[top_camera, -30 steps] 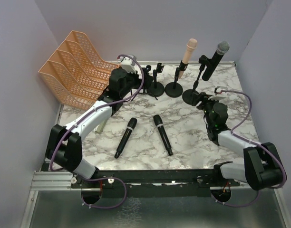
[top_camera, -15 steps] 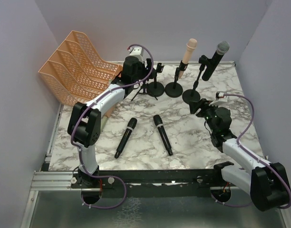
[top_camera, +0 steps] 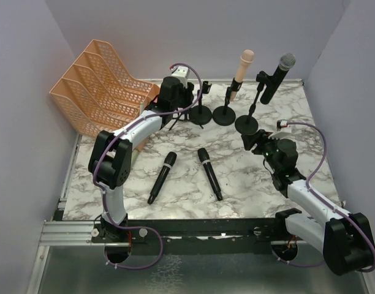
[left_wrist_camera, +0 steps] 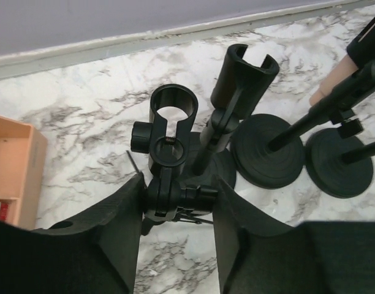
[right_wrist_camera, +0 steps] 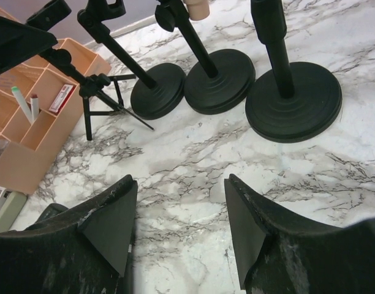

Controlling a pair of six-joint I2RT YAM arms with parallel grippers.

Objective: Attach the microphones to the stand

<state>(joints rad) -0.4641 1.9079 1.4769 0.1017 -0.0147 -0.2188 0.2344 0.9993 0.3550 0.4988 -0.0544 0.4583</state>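
Two black microphones [top_camera: 162, 177] [top_camera: 209, 173] lie on the marble table [top_camera: 249, 184]. A pale pink microphone [top_camera: 241, 73] and a silver-headed microphone [top_camera: 276, 78] sit clipped in round-based stands [top_camera: 224, 114] [top_camera: 247, 124]. A third round-based stand [top_camera: 200, 113] has an empty clip [left_wrist_camera: 244, 73]. My left gripper [left_wrist_camera: 178, 190] is shut on the clip joint [left_wrist_camera: 175, 199] of a small tripod stand [right_wrist_camera: 92, 92], whose ring clip [left_wrist_camera: 173, 110] is empty. My right gripper [right_wrist_camera: 178, 202] hangs open over bare marble, just short of the round bases [right_wrist_camera: 293, 101].
An orange mesh file tray [top_camera: 98, 86] stands at the back left, close to the tripod stand. Pale walls close in the table at the back and both sides. The three round bases [right_wrist_camera: 219, 81] stand tightly side by side.
My left arm has stretched out to the tripod stand and its jaws have closed onto the clip joint. My right gripper has drawn back a little from the right stand.
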